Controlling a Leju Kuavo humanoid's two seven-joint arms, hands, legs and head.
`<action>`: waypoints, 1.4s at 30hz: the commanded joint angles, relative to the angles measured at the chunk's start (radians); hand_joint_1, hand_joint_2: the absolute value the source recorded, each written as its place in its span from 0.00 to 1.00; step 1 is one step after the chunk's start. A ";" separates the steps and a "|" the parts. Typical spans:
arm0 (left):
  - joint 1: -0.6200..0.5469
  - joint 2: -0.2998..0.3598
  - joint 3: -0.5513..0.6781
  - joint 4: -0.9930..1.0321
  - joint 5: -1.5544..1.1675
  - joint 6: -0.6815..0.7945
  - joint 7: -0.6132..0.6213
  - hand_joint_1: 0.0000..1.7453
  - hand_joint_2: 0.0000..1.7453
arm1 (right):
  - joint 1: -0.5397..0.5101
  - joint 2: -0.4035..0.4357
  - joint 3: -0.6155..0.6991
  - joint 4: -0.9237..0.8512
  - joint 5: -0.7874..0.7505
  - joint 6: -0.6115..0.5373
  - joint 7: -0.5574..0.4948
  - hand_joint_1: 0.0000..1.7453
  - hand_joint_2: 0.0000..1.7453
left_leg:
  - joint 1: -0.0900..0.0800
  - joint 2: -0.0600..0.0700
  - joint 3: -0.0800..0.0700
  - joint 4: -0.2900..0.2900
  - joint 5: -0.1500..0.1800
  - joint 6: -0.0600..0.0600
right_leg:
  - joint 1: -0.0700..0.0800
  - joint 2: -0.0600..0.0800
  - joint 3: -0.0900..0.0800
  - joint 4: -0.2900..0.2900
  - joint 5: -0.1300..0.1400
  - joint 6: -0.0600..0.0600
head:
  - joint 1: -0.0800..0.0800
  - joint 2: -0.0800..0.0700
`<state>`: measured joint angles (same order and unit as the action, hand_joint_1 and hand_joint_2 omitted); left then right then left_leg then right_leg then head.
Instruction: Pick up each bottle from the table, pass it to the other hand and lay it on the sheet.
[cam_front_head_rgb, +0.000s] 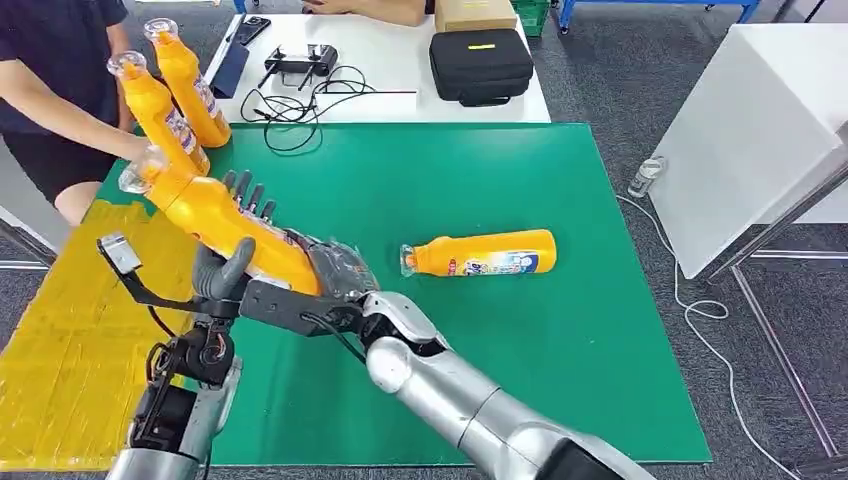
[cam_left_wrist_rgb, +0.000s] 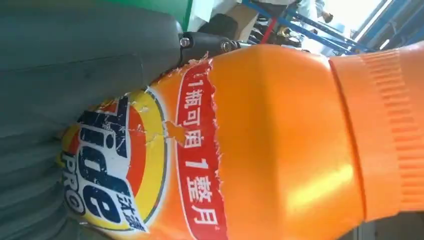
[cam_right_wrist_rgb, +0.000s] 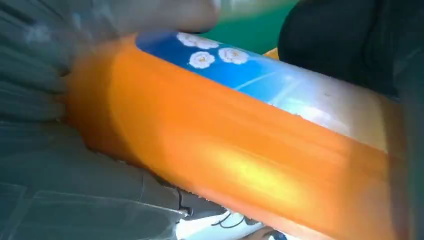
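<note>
With my left hand open against it, my right hand is wrapped around one orange bottle, which I hold tilted in the air over the left edge of the green surface, its clear cap pointing up and away to the left. My left thumb lies across the bottle's middle, fingers showing behind it; my right hand clasps the bottom end, though the blurred right wrist view leaves me unsure how firmly those fingers press. In the left wrist view the torn label sits just beside my palm.

The yellow sheet lies just left of the bottle, running along the green edge toward me. A second bottle lies on its side near the middle of the green, well apart from my hands, with bare green around it. Two more bottles stand at the far left corner, where a person's hand reaches in close to the held bottle's cap.
</note>
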<state>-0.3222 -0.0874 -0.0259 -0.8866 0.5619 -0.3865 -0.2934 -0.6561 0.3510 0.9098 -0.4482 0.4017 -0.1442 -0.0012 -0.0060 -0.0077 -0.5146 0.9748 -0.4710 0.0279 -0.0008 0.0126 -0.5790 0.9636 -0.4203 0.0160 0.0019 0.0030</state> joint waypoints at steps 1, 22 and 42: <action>-0.115 -0.005 -0.018 0.023 -0.024 0.039 0.017 1.00 1.00 | 0.017 -0.002 0.199 0.032 -0.036 0.009 -0.008 1.00 1.00 | 0.002 -0.004 0.001 0.001 -0.001 -0.002 | 0.002 -0.006 0.003 0.000 -0.002 0.000 | 0.000 0.000; -0.084 0.021 -0.022 -0.023 -0.168 0.141 -0.054 1.00 1.00 | -0.021 -0.036 0.031 0.113 -0.052 -0.011 -0.053 0.00 0.00 | 0.002 -0.004 0.001 0.000 0.000 -0.001 | 0.001 -0.005 0.002 -0.001 -0.001 0.000 | 0.000 0.000; -0.257 0.239 0.087 0.593 -1.607 1.085 0.147 1.00 1.00 | 0.091 -0.297 -0.337 -0.427 0.018 0.089 -0.134 0.00 0.00 | 0.003 -0.002 0.001 0.001 -0.001 -0.002 | 0.001 -0.003 0.003 0.000 -0.001 0.001 | 0.000 0.000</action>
<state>-0.4658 0.0741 -0.0297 -0.6330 -0.8462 0.6873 -0.2322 -0.5954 0.1775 0.7040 -0.6536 0.4169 -0.1362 -0.1152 -0.0053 -0.0074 -0.5148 0.9748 -0.4708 0.0277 -0.0008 0.0130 -0.5792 0.9639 -0.4202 0.0160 0.0019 0.0027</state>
